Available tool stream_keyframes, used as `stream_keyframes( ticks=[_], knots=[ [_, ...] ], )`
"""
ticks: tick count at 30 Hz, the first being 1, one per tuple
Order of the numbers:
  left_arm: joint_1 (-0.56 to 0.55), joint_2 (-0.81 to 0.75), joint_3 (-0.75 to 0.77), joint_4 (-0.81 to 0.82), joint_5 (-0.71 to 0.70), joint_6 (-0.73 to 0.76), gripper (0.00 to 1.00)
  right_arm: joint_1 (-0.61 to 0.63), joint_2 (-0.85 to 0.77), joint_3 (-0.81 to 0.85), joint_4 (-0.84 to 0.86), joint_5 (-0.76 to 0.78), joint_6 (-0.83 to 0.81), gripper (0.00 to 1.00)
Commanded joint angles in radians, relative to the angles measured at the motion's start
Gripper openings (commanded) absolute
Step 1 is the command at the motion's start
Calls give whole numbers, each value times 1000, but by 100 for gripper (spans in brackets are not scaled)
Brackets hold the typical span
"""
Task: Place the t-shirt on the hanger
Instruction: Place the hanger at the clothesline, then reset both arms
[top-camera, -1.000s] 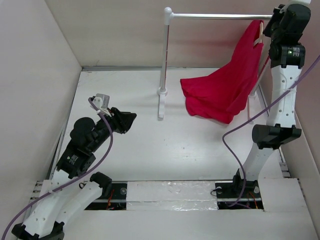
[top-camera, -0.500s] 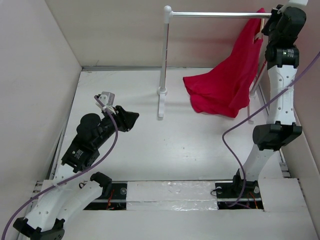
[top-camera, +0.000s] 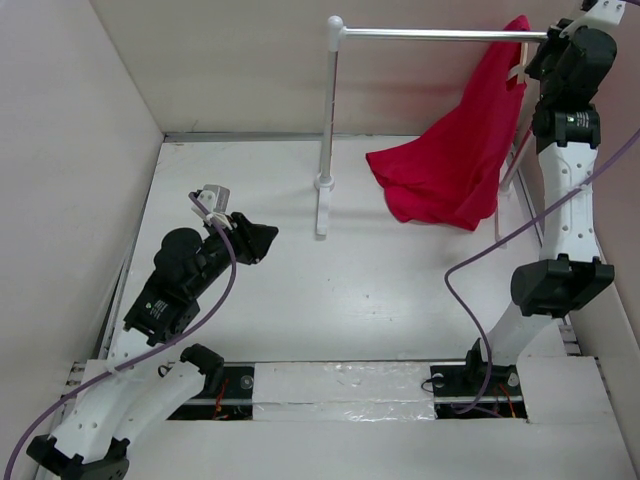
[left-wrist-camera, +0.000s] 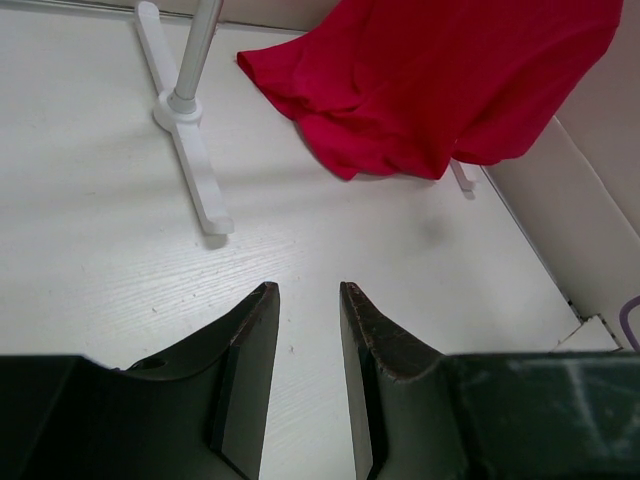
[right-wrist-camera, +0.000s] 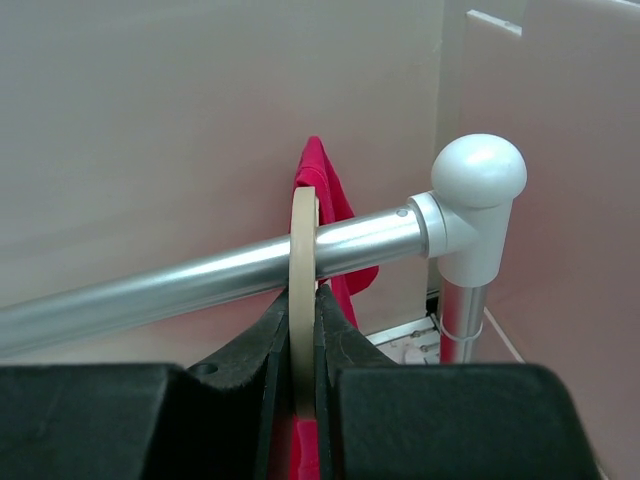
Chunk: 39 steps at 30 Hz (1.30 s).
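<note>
About as high as in the earlier frame, right pincer (right-wrist-camera: 303, 305) pinches the hanger (right-wrist-camera: 303, 230) at the rail (right-wrist-camera: 180, 285); t-shirt (top-camera: 450, 170) hangs over the far right corner of the worktop (top-camera: 400, 290); left pincer (left-wrist-camera: 305, 300) spread, empty.

White-posted garment rack (top-camera: 328, 120) on white table (top-camera: 400, 300)

Ahead right: red t-shirt (left-wrist-camera: 430, 90) draped; ahead left: rack foot (left-wrist-camera: 195, 170); left end effector (left-wrist-camera: 306, 290) jaws apart

Counted 1 shirt (top-camera: 450, 170), 1 hanger (right-wrist-camera: 303, 230), 1 rack (top-camera: 321, 210) w/ 1 rail (top-camera: 430, 34) & 2 posts (top-camera: 327, 110), 1 desk (top-camera: 380, 290). There were 2 arms (top-camera: 170, 285); left tool (left-wrist-camera: 305, 292) + right tool (right-wrist-camera: 303, 300) = 2. Also 2 purple cables (top-camera: 470, 262).
</note>
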<state>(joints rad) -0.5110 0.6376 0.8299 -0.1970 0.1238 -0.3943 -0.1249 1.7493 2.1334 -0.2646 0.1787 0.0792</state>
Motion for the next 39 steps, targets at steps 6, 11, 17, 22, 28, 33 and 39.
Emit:
stream_keyframes(
  ticks=[6, 11, 17, 22, 28, 33, 39],
  knots=[
    [-4, -32, -17, 60, 4, -3, 27, -45, -80, -40, 47, -88, 96, 37],
    [-4, -36, -21, 56, 2, 0, 27, -45, -97, -41, 50, -108, 120, 48],
    [-4, -47, -29, 54, -4, 5, 27, -55, -116, -49, 47, -116, 140, 52],
    [-4, -45, -22, 50, -6, 9, 27, -55, -200, -98, 85, -78, 177, 75],
    [-4, -49, 20, 47, -9, 15, 31, -33, -427, -229, 148, -82, 241, 100],
    [-4, -50, 78, 27, -9, 3, 38, 80, -681, -494, 290, -232, 333, 100],
    [-4, -90, 190, 25, -29, -29, 55, 206, -965, -771, 452, -507, 447, 100]
  ],
)
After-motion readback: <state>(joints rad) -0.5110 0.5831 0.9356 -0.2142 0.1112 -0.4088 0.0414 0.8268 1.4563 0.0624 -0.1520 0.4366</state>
